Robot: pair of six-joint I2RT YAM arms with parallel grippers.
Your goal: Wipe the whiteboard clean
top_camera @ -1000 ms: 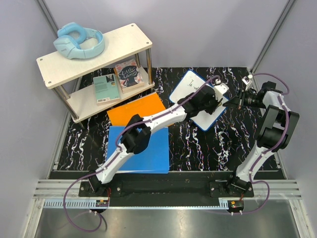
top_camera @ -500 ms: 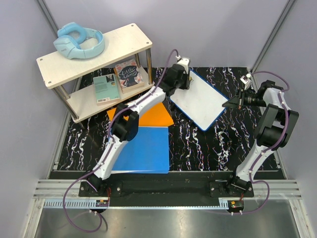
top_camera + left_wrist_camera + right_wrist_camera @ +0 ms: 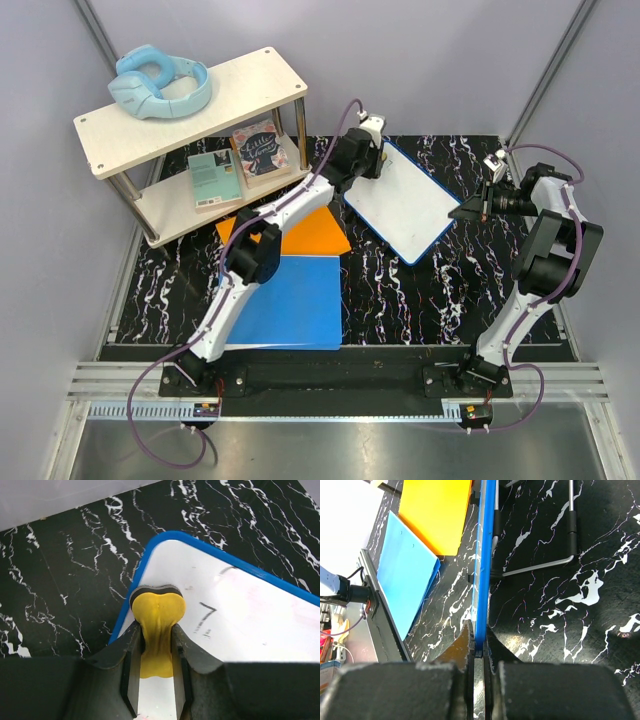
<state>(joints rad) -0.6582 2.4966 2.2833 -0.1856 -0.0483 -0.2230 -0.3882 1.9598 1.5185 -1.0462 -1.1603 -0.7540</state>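
Reader: Where is the whiteboard (image 3: 405, 205)?

Describer: It lies in the upper centre-right of the overhead view, on the black marbled table (image 3: 400, 290). It is just right of the orange folder (image 3: 300, 228) and above and to the right of the blue folder (image 3: 290, 300).

Reader: And the grippers?

Describer: The left gripper (image 3: 156, 640) is clamped on a yellow eraser (image 3: 158, 611), which sits on the board at its upper-left corner. A short black mark (image 3: 205, 617) lies just right of it. The right gripper (image 3: 479, 650) pinches the board's blue rim at the right corner.
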